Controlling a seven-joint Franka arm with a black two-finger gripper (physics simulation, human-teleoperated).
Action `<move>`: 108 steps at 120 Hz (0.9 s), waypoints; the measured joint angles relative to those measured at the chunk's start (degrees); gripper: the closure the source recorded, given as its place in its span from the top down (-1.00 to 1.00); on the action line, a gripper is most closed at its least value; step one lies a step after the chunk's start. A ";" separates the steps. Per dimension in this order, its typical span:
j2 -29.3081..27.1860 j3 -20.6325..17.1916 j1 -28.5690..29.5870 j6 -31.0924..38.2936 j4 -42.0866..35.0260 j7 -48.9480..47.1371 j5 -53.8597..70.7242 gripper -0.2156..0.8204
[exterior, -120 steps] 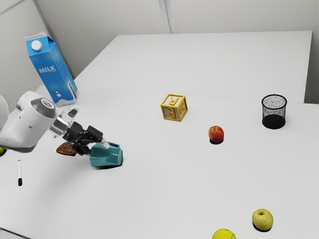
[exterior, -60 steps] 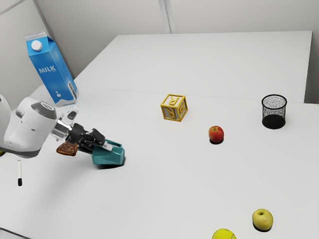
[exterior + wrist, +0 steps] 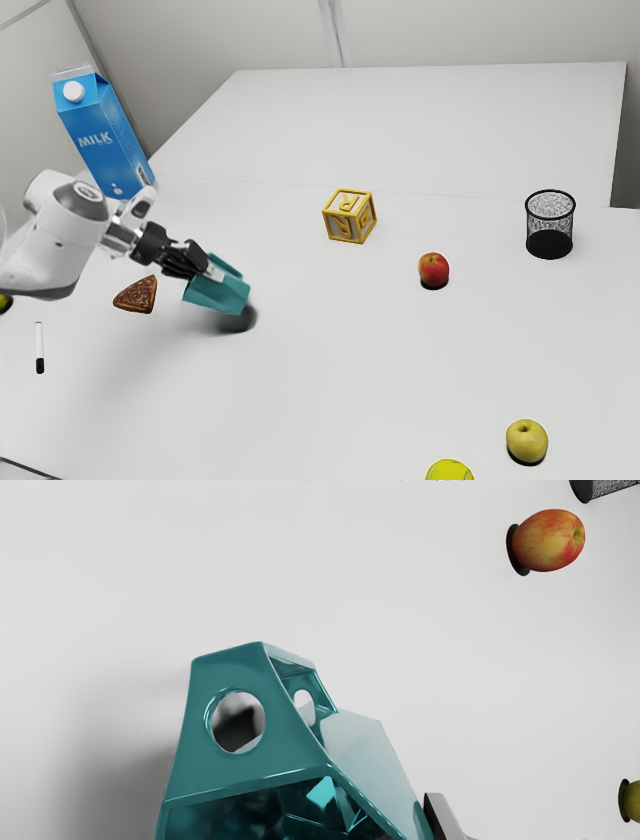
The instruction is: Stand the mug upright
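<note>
Flat white tabletop [image 3: 330,350] is open btwn the faceted teal mug [image 3: 215,295] & round red apple [image 3: 433,268], w/ a wide lane toward the ext. view's bottom. Tall blue milk carton [image 3: 105,140] blocks the ext. view's upper left; yellow-framed cube block [image 3: 349,217] & black mesh bin [image 3: 550,238] stand well apart.

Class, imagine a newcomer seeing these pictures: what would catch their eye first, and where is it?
Probably the big blue milk carton, at the exterior view's upper left. Next comes the teal mug, held tilted in the gripper and looming large in the wrist view. The red apple, right of the exterior view's centre, also stands out against the pale table.
</note>
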 joint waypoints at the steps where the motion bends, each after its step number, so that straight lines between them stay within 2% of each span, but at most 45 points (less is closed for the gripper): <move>1: -0.13 0.01 -0.08 0.01 0.00 0.01 0.04 -0.85; 18: -2.16 -0.49 -1.94 0.13 0.66 -1.11 3.32 -0.86; 32: -3.58 -1.47 -4.33 0.16 1.74 -4.35 11.65 -0.87; 58: -4.52 -4.96 -5.00 0.10 3.56 -13.35 27.97 -0.87; 71: -5.14 -5.52 -6.58 0.12 3.92 -18.46 34.42 -0.87; 108: -5.50 -7.00 -10.06 4.93 1.97 -31.63 45.04 -0.87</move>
